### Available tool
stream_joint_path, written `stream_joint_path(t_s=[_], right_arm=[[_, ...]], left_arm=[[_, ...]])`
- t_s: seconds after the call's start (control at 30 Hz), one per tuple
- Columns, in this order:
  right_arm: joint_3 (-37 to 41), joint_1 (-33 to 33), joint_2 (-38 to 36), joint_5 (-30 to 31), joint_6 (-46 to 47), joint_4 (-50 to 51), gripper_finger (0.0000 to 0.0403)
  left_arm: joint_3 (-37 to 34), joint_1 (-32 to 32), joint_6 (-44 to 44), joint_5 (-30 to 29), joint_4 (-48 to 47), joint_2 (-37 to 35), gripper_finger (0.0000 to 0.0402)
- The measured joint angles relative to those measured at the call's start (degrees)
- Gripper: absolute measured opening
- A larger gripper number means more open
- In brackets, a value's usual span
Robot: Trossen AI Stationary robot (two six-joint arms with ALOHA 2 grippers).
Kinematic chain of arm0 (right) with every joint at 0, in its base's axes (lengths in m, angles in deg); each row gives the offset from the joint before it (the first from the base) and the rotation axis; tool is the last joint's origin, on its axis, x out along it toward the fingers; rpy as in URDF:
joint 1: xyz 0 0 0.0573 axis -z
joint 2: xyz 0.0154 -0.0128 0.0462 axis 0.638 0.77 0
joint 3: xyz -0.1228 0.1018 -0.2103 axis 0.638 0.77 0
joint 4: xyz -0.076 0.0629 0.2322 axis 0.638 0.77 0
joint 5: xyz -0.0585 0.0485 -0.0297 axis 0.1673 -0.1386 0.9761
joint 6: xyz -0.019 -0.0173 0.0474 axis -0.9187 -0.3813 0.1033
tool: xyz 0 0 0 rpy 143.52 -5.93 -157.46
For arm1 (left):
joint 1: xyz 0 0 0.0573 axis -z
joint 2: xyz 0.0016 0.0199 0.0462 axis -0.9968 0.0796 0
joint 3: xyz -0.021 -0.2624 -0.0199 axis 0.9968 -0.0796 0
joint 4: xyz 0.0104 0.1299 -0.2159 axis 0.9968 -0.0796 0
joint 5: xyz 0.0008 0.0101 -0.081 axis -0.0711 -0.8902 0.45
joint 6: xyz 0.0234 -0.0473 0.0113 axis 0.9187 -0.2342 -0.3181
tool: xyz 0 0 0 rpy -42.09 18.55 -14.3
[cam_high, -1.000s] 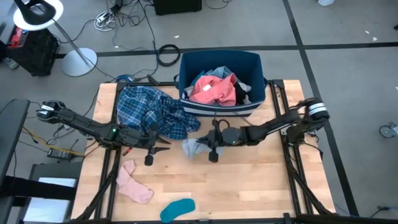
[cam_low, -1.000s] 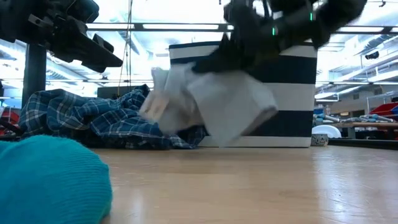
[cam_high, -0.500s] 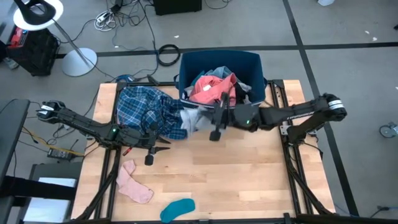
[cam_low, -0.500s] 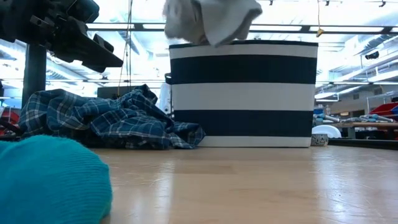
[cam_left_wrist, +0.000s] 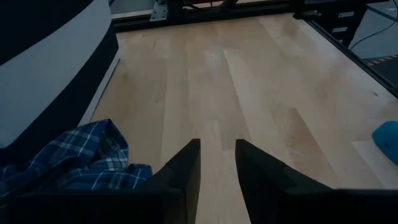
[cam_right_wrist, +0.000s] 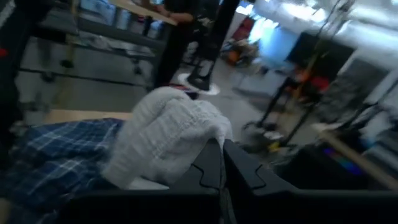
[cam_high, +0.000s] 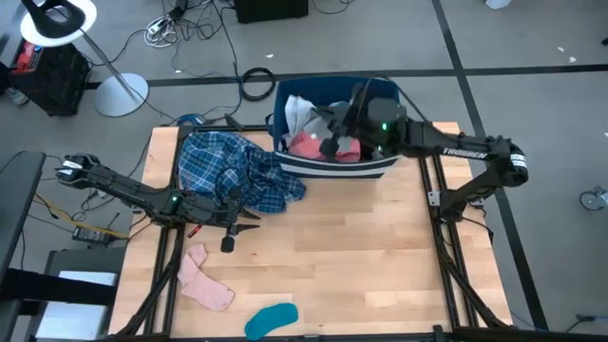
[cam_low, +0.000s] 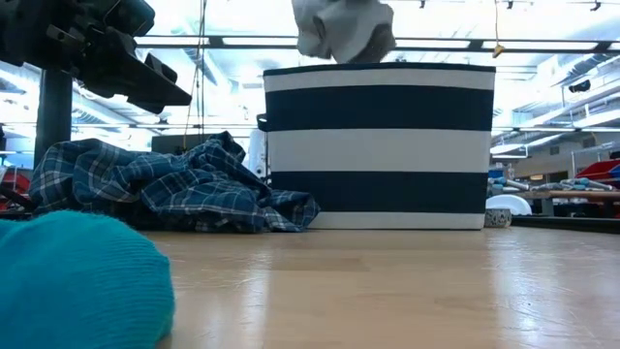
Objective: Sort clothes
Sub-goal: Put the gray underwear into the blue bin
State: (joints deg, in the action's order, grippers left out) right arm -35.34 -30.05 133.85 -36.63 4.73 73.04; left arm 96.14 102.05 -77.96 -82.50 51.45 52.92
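Now the right gripper (cam_high: 328,142) holds a white cloth (cam_high: 302,112) over the bin (cam_high: 382,163).
Its fingers are closed on the cloth, which hangs above the pink piece (cam_high: 309,145) inside the bin. The plaid shirt (cam_high: 233,171) lies just beside the bin, touching its side. The left gripper (cam_high: 235,229) waits near the shirt, fingers slightly apart and gripping nothing. The pink sock (cam_high: 204,279) and the teal sock (cam_high: 269,319) lie well apart from the bin.
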Motion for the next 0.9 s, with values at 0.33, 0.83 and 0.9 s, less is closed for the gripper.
stream_joint_path(t_s=[0.33, 0.83, 0.9], right_arm=[[0.0, 15.87, 5.6, -24.68, 11.8, 7.61, 0.0], [2.32, 22.59, 23.02, -28.33, 15.28, 8.02, 0.0], [3.82, 23.17, 23.84, -29.19, 16.22, 6.66, 0.0]], left_arm=[[0.0, 0.0, 0.0, 0.02, -0.35, 0.0, 0.0106], [0.02, 0.0, -1.61, 0.09, -3.38, 0.03, 0.0106], [0.02, 0.0, -1.94, 0.11, -3.95, 0.04, 0.0106]])
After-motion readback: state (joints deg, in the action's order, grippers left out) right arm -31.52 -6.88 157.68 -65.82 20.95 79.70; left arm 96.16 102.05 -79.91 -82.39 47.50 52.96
